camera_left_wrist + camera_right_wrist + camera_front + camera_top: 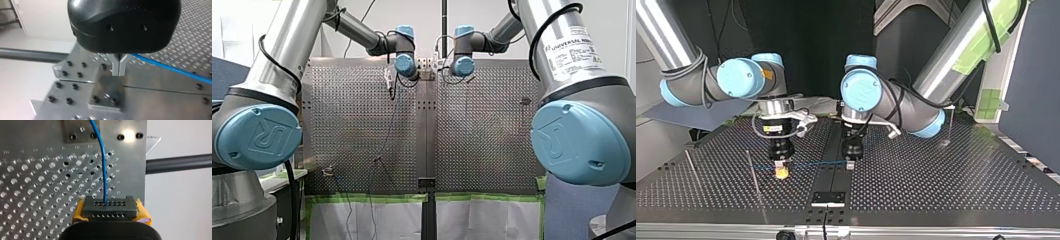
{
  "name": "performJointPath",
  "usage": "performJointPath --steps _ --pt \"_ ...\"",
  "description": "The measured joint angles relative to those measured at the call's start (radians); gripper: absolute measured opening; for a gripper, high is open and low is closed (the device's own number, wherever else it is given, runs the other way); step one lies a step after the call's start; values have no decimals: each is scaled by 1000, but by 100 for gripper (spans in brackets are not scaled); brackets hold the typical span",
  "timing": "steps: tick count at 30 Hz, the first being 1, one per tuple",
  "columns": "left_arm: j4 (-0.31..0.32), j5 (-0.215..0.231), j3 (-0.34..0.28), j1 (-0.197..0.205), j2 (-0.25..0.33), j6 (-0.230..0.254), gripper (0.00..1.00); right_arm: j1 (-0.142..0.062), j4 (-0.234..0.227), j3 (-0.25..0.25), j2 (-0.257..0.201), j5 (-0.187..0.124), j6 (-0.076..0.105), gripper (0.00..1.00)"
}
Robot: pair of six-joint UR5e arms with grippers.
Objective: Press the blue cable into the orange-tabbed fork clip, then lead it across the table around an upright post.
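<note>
Blue cable (816, 163) runs taut, crosswise in top view. Left gripper (119, 67) fingers pinched on it; right gripper (110, 209) fingers closed on it, upright post (755, 176) just beside.

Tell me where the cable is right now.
In the top view, the cable stretches low over the table, left of centre, from my right gripper to my left gripper.
</note>
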Motion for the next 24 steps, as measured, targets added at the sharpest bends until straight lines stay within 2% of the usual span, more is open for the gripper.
performJointPath --steps 7,19,24 --pt "-21 -1 67 -14 -1 0 0 -29 21 -8 -7 -4 14 0" --pt "-57 9 170 -18 -12 -1 0 -86 33 -28 -11 -49 52 0" --pt "-87 14 217 -22 -44 1 0 -109 36 -39 -12 -65 70 0"
